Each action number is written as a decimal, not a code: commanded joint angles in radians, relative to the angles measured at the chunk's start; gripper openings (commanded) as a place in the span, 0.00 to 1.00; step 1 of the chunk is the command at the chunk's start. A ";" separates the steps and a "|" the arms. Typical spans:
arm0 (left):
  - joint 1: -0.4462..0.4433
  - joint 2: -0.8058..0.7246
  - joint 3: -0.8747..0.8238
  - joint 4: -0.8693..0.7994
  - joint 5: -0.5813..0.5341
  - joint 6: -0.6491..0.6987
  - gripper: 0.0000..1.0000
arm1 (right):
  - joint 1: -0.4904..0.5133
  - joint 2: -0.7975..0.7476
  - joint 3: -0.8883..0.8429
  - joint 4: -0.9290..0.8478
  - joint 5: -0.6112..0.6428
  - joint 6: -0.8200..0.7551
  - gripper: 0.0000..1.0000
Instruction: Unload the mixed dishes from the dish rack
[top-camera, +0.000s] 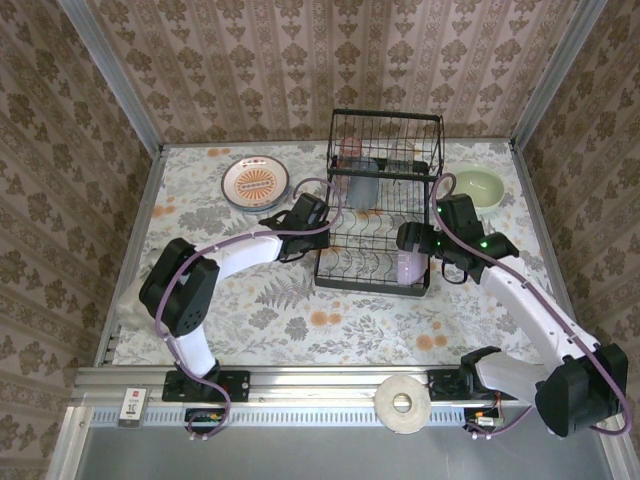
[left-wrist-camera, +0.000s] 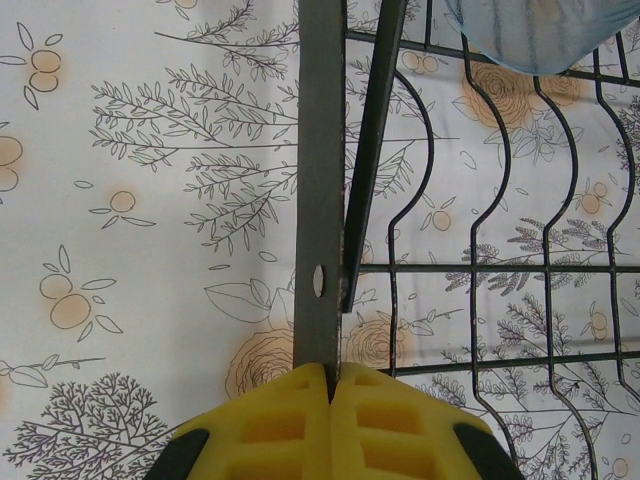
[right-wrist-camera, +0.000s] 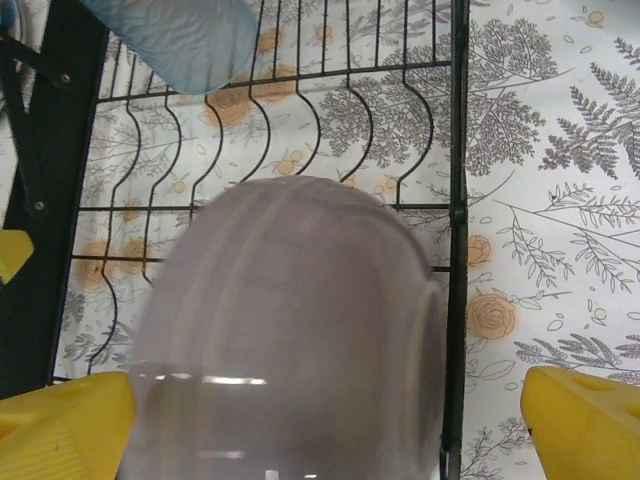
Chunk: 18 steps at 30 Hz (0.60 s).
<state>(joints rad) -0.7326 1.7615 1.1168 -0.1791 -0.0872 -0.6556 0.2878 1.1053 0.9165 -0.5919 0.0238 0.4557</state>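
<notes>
- Found orange-centred plate (top-camera: 255, 182) and cream-green bowl (top-camera: 480, 187) out on the table (top-camera: 250, 310), either side of the dish rack (top-camera: 385, 205) (judged done).
- Saw lilac bowl (right-wrist-camera: 290, 330) on the lower tier and glass tumbler (top-camera: 365, 182) on the upper shelf, both yet to come out.
- Found left gripper (left-wrist-camera: 330, 385) reaching in low, pinched tight on the rack's side bar.
- Found right gripper (right-wrist-camera: 320, 430) still high, jaws spread wide above lilac bowl.
</notes>
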 joint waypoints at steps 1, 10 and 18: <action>0.013 0.011 -0.066 -0.134 -0.030 -0.024 0.00 | 0.011 -0.068 0.028 -0.042 0.050 0.027 1.00; 0.015 -0.021 -0.109 -0.098 -0.017 -0.056 0.00 | 0.011 -0.046 0.047 -0.077 0.011 0.020 1.00; 0.008 -0.042 -0.141 -0.071 -0.012 -0.076 0.00 | 0.025 0.049 0.052 -0.089 -0.032 0.008 1.00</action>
<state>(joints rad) -0.7315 1.7061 1.0302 -0.1116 -0.0872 -0.6991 0.3046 1.1431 0.9463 -0.6483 0.0189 0.4702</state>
